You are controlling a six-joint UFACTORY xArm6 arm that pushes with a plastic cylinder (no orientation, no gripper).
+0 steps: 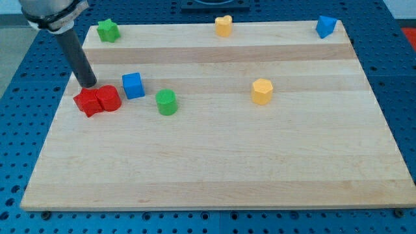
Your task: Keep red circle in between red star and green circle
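Observation:
The red star (86,103) lies near the board's left edge, touching the red circle (108,99) on its right. The green circle (166,102) stands further right, apart from the red circle. A blue cube (133,85) sits just above the gap between the red circle and the green circle. My tip (88,85) stands just above the red star, at its top edge, close to or touching it.
A green star (107,30) lies at the top left, a yellow heart (223,25) at the top middle, a blue block (325,26) at the top right. A yellow hexagon (262,91) sits right of centre. The wooden board (221,175) ends close to the red star's left.

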